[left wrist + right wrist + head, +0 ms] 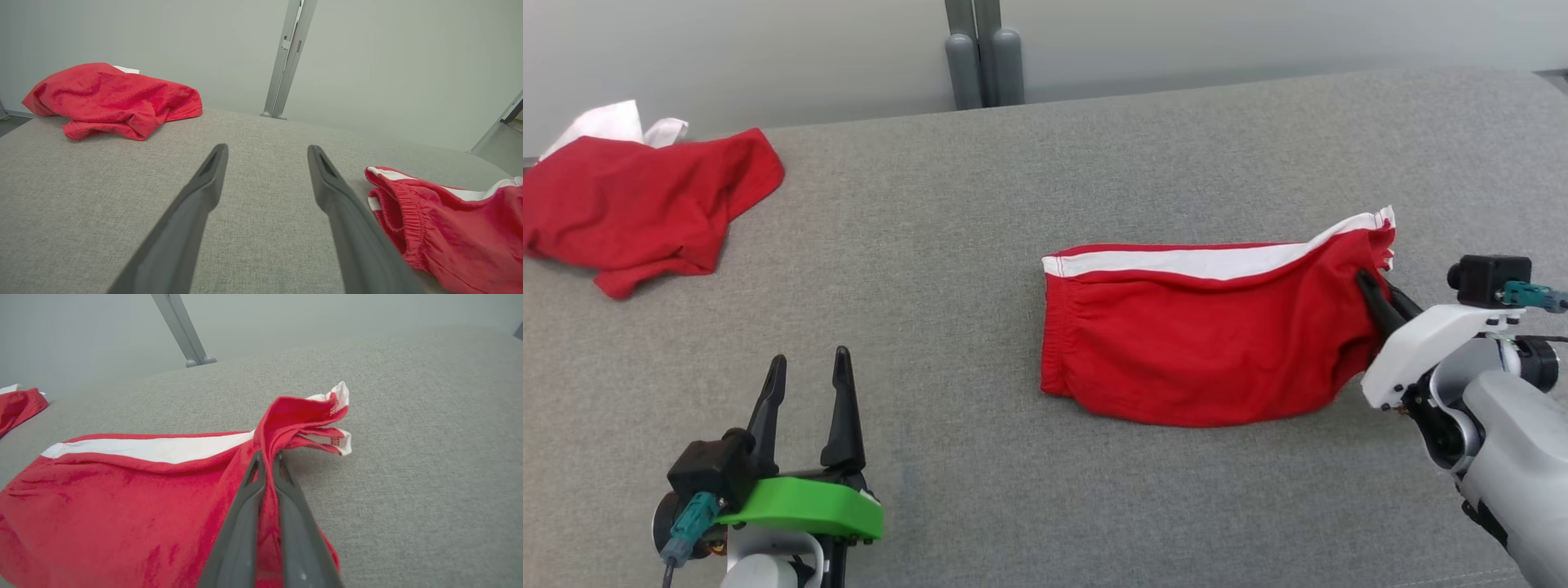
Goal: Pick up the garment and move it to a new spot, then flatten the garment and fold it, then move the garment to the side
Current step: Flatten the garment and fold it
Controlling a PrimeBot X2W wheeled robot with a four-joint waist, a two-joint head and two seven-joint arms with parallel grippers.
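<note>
Red shorts with a white side stripe (1201, 343) lie on the grey cloth surface at centre right, waistband to the left. My right gripper (1372, 296) is shut on the shorts' right hem, lifting that edge into a bunch (294, 420). In the right wrist view the fingers (245, 514) pinch the red fabric between them. My left gripper (807, 377) stands open at the lower left, holding nothing, well left of the shorts. The left wrist view shows the shorts' waistband (408, 208) just right of its open fingers (335, 196).
A second red garment (637, 204) with a white cloth (613, 126) behind it lies crumpled at the far left corner. A grey post (983, 53) stands behind the far edge. The grey surface (931, 245) fills most of the view.
</note>
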